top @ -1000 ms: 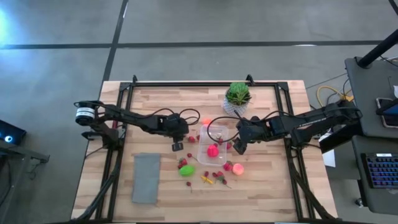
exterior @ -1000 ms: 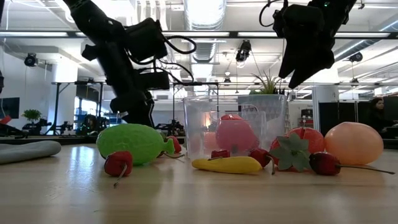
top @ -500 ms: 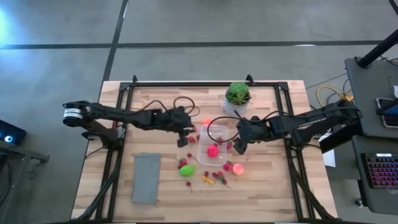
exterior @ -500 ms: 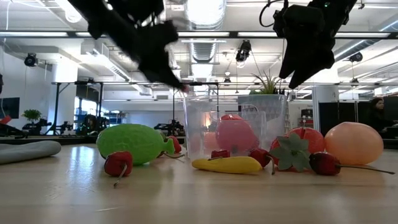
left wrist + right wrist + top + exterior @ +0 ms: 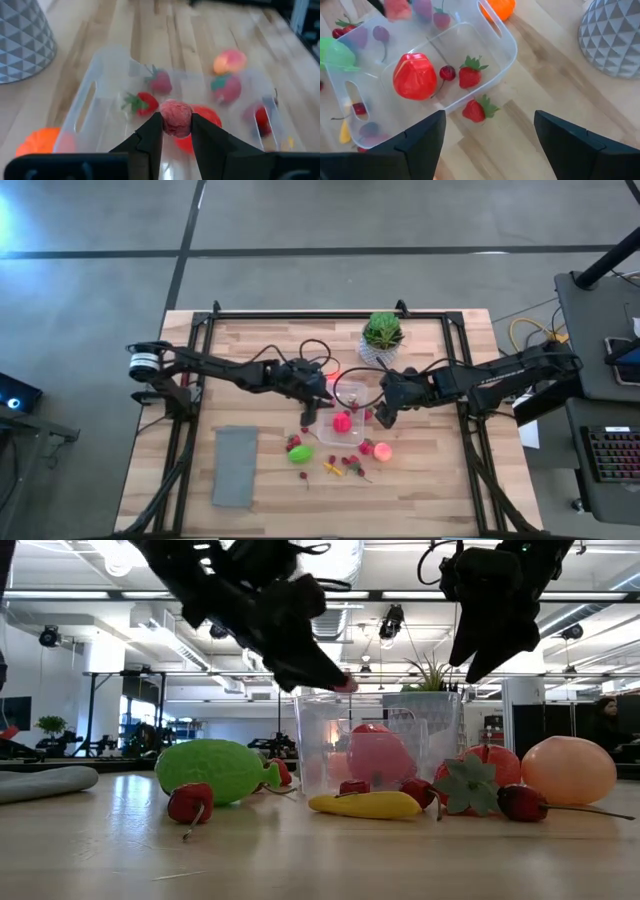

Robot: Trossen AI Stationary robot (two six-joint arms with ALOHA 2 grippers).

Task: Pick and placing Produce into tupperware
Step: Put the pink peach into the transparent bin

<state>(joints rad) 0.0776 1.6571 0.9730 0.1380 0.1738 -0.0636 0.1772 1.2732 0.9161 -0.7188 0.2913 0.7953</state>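
The tupperware (image 5: 341, 414) is a clear tub in the middle of the table. It holds a large red piece (image 5: 415, 76), a cherry and strawberries (image 5: 143, 103). My left gripper (image 5: 176, 120) hangs just above the tub's left end, shut on a pink berry (image 5: 346, 686). My right gripper (image 5: 385, 413) hovers open above the tub's right side, holding nothing. More produce lies on the wood near the tub: a green piece (image 5: 300, 454), a peach ball (image 5: 382, 450), a yellow piece (image 5: 365, 804) and an orange ball (image 5: 331, 375). My left gripper pinches the pink berry by its two opposite sides (image 5: 176, 111), at the very tips of its two fingers. The fingers (image 5: 315, 665) slant down from the table's left. The berry is lifted clear, above the tub's rim.
A green spiky plant in a white patterned pot (image 5: 383, 332) stands just beyond the tub. A flat grey rectangle (image 5: 235, 465) lies at the near left. One strawberry (image 5: 476, 110) lies on the wood beside the tub's wall. A black frame (image 5: 200, 340) borders the table.
My left gripper has risen from the table left of the tub, carrying the pink berry. It has moved right toward the tub. It has tipped from pointing steeply down to a shallower slant, staying shut.
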